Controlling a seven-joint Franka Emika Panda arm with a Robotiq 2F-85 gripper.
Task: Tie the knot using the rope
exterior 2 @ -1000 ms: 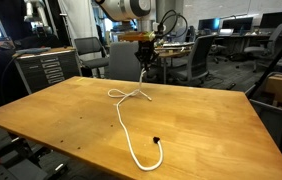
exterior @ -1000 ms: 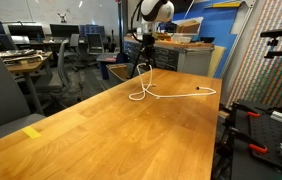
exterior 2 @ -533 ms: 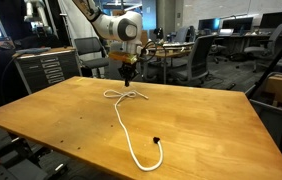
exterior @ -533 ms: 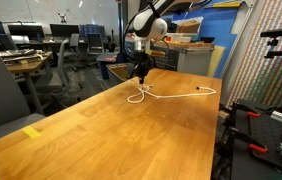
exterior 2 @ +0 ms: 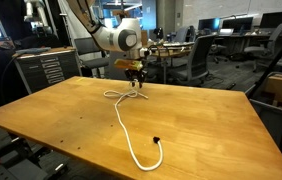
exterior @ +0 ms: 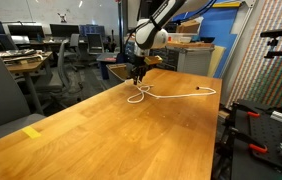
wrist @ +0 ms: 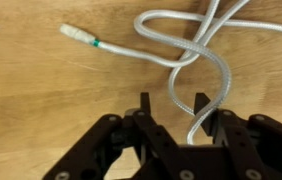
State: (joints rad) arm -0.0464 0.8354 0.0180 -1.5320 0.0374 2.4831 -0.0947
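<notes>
The white rope (exterior: 173, 96) lies on the wooden table (exterior: 101, 130), crossed into a loose loop at its far end. In an exterior view it runs from the loop to a dark tip (exterior 2: 156, 141) near the front edge. My gripper (exterior: 136, 81) (exterior 2: 134, 86) hangs low over the loop, close to the tabletop. In the wrist view the gripper (wrist: 171, 105) is open, and a strand of the rope (wrist: 196, 50) passes between its fingers just below the crossing. One free end with a green band (wrist: 78, 36) lies to the upper left.
A yellow tape mark (exterior: 32, 131) sits near a table corner. A grey chair (exterior: 1, 90) stands beside the table. A cabinet (exterior 2: 46, 68) and office chairs (exterior 2: 196, 60) stand behind it. Equipment (exterior: 271, 115) stands past the table's edge.
My gripper has come down from well above the table to just over the rope's loop and shifted sideways. The lifted part of the rope has settled onto the table.
</notes>
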